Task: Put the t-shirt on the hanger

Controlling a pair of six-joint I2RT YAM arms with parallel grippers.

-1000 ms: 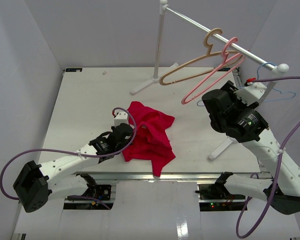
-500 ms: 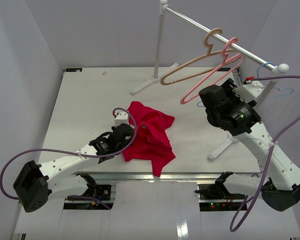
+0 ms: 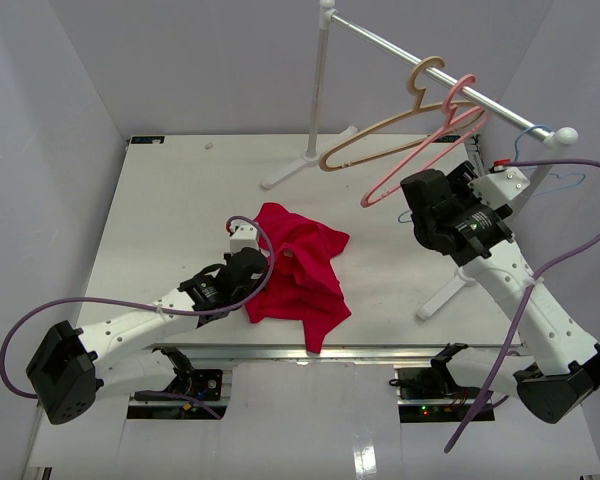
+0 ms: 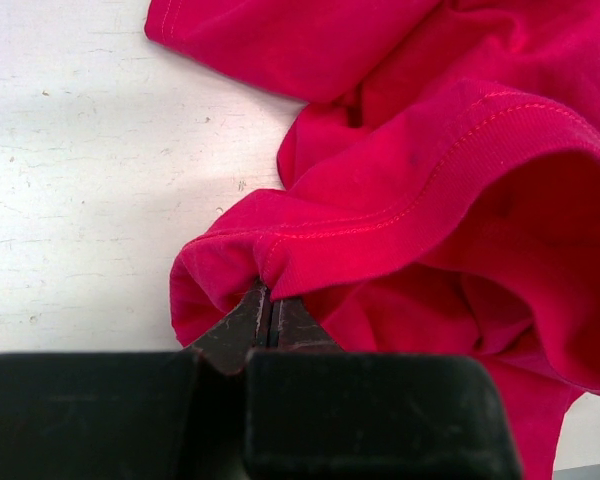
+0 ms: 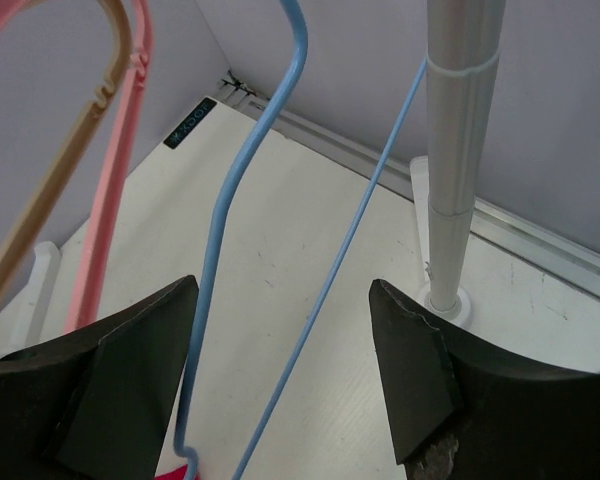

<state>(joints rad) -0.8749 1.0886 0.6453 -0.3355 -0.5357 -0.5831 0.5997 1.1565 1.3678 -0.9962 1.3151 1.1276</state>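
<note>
**One red shirt pinched on the left, three hangers on the rail**

There is one small crimson-red cloth t-shirt (image 3: 302, 268), crumpled in a heap on the white tabletop (image 3: 170, 200), a little toward 6 o'clock from its centre. Three hangers hang from the single white metal rail (image 3: 400, 48) at 1 to 3 o'clock. They are one thick tan hanger (image 3: 378, 137), one thick pink hanger (image 3: 420, 160), and one thin light-blue wire hanger (image 3: 570, 182) at the rail's near end.

The left gripper (image 4: 270, 300) meets the shirt at the heap's 9 o'clock edge. Its fingers are pressed together on a bunched fold of red cloth beside a stitched hem.

The right gripper (image 5: 282, 300) is raised at 3 o'clock, beside the rack, well apart from the shirt. Its fingers (image 5: 130, 390) are spread wide. In the right wrist view two strands of the light-blue hanger run through the gap between them, touching neither, with the rack's white post (image 5: 460, 150) at 1 o'clock.
</note>
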